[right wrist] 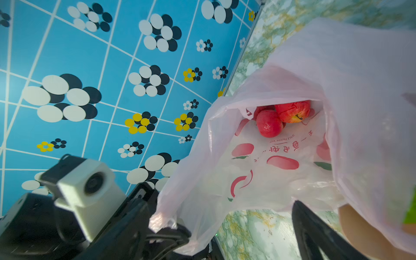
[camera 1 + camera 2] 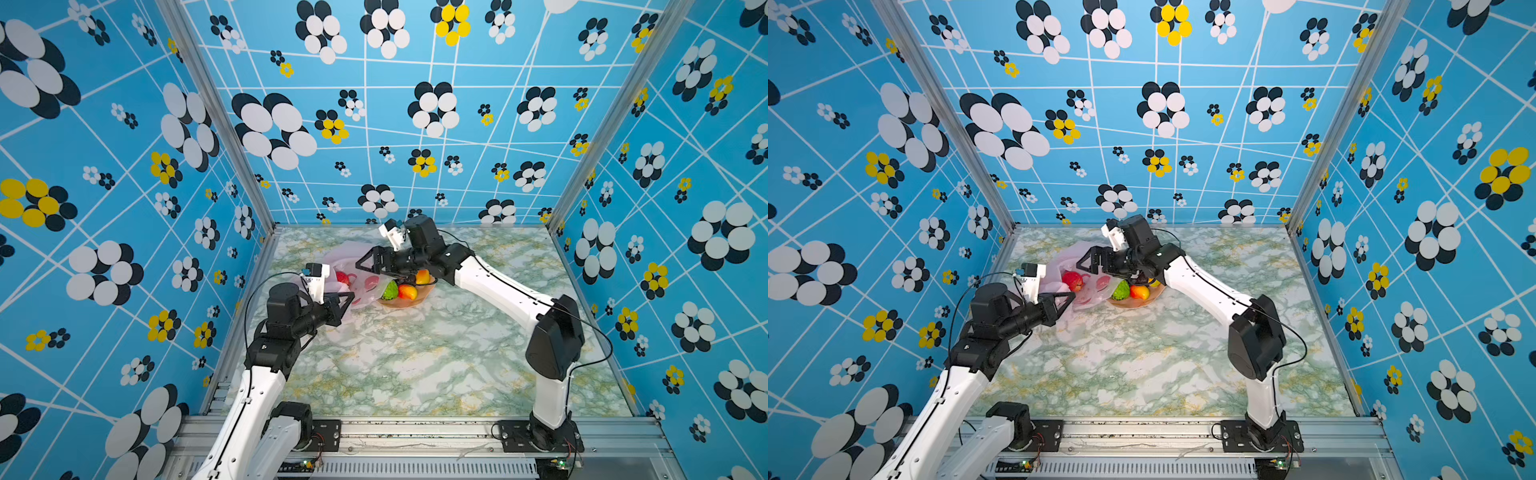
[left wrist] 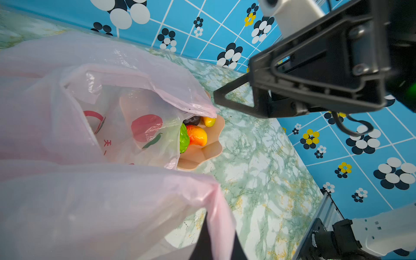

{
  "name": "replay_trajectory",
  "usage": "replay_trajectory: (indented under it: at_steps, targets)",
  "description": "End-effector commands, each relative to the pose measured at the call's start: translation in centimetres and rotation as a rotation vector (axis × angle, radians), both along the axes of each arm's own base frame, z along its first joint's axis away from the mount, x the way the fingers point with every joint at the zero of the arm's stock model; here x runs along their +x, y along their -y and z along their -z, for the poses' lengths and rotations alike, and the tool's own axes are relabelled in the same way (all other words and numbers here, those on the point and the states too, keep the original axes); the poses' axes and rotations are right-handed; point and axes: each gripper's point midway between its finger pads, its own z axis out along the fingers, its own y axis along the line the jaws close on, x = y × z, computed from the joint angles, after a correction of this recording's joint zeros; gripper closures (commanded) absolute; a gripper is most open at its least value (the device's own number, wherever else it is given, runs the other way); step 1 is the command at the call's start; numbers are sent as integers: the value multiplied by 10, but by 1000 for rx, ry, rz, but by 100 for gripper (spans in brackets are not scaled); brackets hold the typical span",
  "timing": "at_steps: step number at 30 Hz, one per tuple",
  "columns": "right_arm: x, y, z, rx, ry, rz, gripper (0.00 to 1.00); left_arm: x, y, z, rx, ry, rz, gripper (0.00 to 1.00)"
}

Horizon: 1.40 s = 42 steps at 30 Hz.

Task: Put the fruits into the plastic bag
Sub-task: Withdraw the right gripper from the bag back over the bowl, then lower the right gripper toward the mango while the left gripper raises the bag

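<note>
Seen from above, with twelve o'clock at the far wall, the plastic bag lies on the table at about eleven o'clock from the table's middle, and its mouth is open. The left end effector is closed on the bag's rim, at the six o'clock side of the bag. In the right wrist view the pale film is pinched between its jaws. The right end effector hangs over the two o'clock side of the bag with jaws wide apart; whether the film touches them I cannot tell.

Inside the bag lie red fruits, at about eleven o'clock from the left end effector and seven o'clock from the right one. A peach-pink bowl stands at three o'clock from the bag, and the film partly covers it. In it are a green fruit, a mango-like fruit, a yellow-orange fruit and a dark grape bunch, all at about four o'clock from the right end effector.
</note>
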Motion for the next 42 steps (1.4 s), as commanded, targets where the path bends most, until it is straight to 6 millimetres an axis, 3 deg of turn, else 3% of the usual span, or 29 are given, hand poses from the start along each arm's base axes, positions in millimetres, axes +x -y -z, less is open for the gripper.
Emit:
replay_trajectory:
  at_steps: [1,5,8,14,20,28,33,42]
  targets:
    - [-4,37,-24,-35,106,58,0,-2,0,6,22,-5,4,100]
    - [-5,74,-37,-110,213,145,1,-1,-3,4,34,6,-15,100]
    - [-8,95,-32,-177,273,189,1,0,-5,3,36,14,-26,100]
    - [-4,127,-39,-124,421,323,1,8,-6,-8,7,34,-54,100]
    - [0,151,-40,-104,529,447,1,20,-10,-34,69,97,-65,100]
    - [14,163,-4,-400,494,416,1,55,-11,-54,89,161,-93,100]
    - [29,167,21,-534,427,394,0,73,-9,-54,85,169,-91,100]
    - [56,162,68,-658,220,337,1,71,-8,-33,97,141,-82,100]
